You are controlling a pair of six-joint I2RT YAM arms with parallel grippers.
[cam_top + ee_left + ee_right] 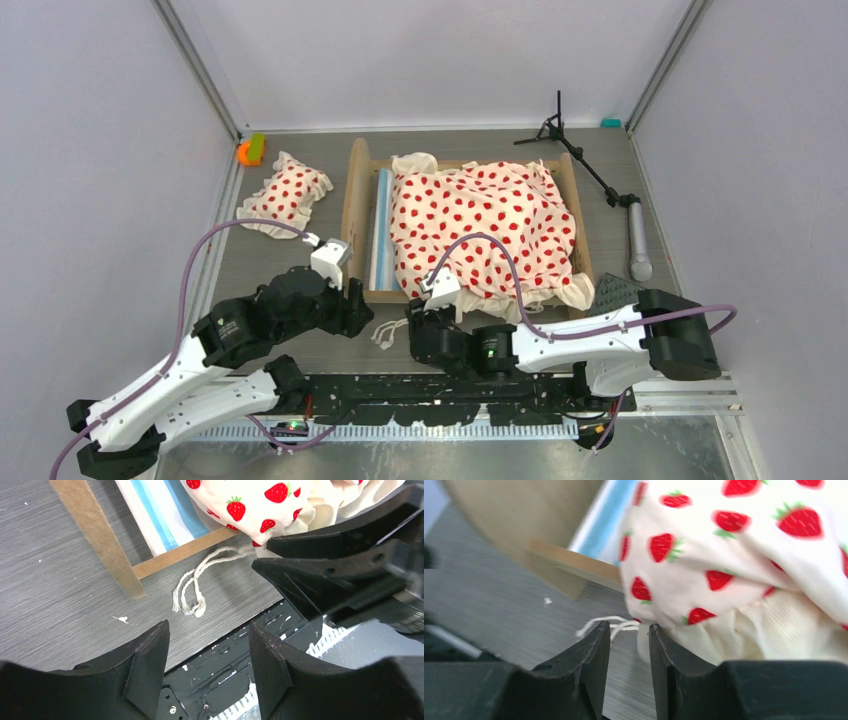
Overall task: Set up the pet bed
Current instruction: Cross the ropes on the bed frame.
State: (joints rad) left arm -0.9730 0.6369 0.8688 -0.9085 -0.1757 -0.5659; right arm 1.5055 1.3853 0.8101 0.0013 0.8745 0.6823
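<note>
Left gripper [209, 627]: jaws stand wide apart, nothing between them, hovering over the grey table [300, 260]. Just ahead of its tips we see a looped white cord [192, 587] lying on the table; beyond that is the near corner of the pet bed [358, 200], where the light-wood end board meets the side rail. Right gripper [629, 627]: jaws parted by a narrow gap only, nothing in it; the table shows through. Its tips sit right at the ruffled hem of the cream strawberry-print bedding [724, 565]; we cannot tell whether they touch it. The cord runs out to the left just past those tips. The bedding is heaped over most of the frame ahead of the right gripper, its hem spilling over the near rail. The blue-white striped mattress [383, 230] shows as a bare strip ahead of the left gripper. The two grippers sit near each other, the right one close on the left one's right. A small matching pillow [287, 193] lies on the table well ahead and left of the left gripper, outside the frame.
</note>
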